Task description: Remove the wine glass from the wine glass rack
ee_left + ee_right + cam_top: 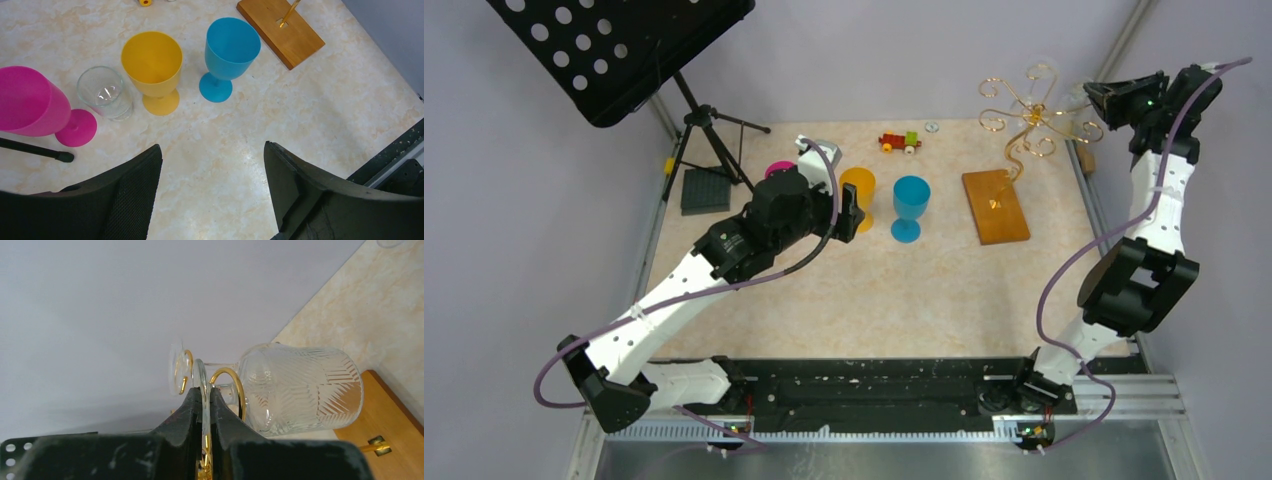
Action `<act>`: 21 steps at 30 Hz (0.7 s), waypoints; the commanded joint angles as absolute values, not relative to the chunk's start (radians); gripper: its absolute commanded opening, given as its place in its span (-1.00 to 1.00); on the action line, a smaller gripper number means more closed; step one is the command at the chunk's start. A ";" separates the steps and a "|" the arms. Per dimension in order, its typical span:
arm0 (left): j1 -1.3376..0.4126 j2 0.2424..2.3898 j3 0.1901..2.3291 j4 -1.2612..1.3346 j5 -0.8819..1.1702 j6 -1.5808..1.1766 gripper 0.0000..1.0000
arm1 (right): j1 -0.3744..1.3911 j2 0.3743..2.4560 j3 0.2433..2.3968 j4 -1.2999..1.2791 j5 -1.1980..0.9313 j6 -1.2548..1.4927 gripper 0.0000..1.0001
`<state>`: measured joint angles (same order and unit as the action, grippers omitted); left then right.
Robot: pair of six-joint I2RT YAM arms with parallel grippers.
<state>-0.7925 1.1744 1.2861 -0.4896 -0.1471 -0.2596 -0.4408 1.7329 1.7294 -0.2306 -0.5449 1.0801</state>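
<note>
Foot of the wine glass [300,390] tight between narrow right fingers [187,415], bowl just beyond their tips.

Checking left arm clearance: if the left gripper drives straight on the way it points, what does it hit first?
The left gripper, jaws open, probably meets nothing close by, passing above the blue goblet and yellow goblet. Depth unclear; a steeper line would reach the blue goblet's foot.

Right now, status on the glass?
Left gripper open, over table. Right gripper shut on glass; glass hangs on rack. Blue cup nearest, apart from rack.
</note>
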 commanded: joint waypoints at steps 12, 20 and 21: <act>-0.785 1.167 1.285 -0.438 -0.143 -0.244 0.57 | -0.408 1.616 1.659 -0.153 -0.406 1.121 -1.00; -0.785 1.167 1.285 -0.434 -0.125 -0.252 0.57 | -0.408 1.536 1.628 -0.174 -0.336 1.110 -1.00; -0.784 1.165 1.283 -0.435 -0.124 -0.256 0.57 | -0.408 1.518 1.626 -0.194 -0.324 1.115 -1.00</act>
<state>-0.7898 1.1744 1.2861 -0.4850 -0.1375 -0.2592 -0.4145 1.6176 1.6157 -0.2104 -0.3557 1.1110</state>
